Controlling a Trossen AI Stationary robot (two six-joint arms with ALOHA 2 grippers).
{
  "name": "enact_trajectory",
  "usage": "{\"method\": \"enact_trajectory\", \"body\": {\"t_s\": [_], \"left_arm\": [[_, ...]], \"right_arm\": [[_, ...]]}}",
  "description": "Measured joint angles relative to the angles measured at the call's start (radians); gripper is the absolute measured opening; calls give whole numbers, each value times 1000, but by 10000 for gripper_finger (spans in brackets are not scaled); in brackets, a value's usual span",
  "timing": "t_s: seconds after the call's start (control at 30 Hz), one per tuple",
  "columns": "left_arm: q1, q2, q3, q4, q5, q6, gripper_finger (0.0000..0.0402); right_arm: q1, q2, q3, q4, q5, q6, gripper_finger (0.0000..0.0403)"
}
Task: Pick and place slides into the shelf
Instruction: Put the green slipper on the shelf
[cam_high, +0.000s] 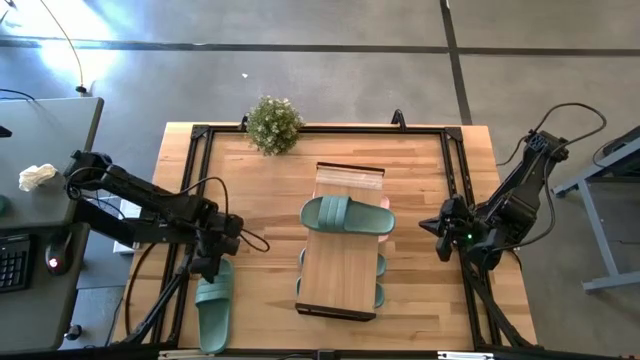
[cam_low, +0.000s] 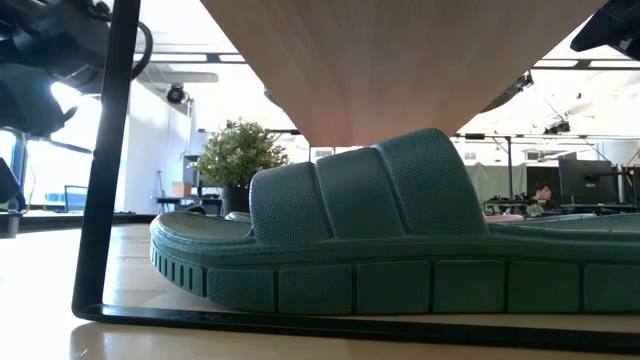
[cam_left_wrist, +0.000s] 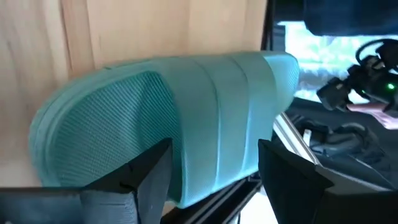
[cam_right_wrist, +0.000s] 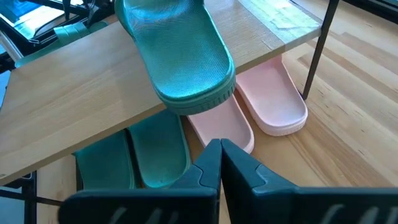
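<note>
Down at the near left corner of the tabletop, the left hand sits over a sage green slide, fingers spread apart on either side of the strap and not yet closed on it. That slide hangs partly past the near edge (right against the black frame rail), so here's the danger: a shallow pinch on soft foam could tip it off the edge, or drag it into the rail.

Moving in to the middle, the shelf runs from near to far. Under its plank top the right wrist view shows two green slides side by side, and next to them the pink pair. On top lies one more green slide, set crosswise with its ends overhanging both long sides; a bump from either arm could knock it down.

At the right edge waits the right hand, fingers pressed together, holding nothing.

Far edge: a small potted plant.
</note>
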Motion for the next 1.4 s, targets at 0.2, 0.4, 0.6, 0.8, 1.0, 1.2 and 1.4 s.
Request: {"method": "enact_trajectory", "body": {"t_s": [0.2,0.4,0.6,0.8,1.0,1.2,1.4], "left_arm": [[-47,0,-4,62,-37,-73,220],[-117,0,-4,153,-73,-187,220],[-163,0,-4,157,-82,-256,220],[-192,0,-4,165,-67,-282,220],[-191,0,-4,210,-44,-304,182],[-191,0,-4,249,-41,-319,73],[-191,0,-3,255,-40,-333,17]], "right_arm": [[0,0,0,0,-1,0,0],[0,0,0,0,-1,0,0],[0,0,0,0,-1,-1,0],[0,0,0,0,-1,-1,0],[0,0,0,0,-1,-1,0],[0,0,0,0,-1,-5,0],[0,0,0,0,-1,-11,0]]}}
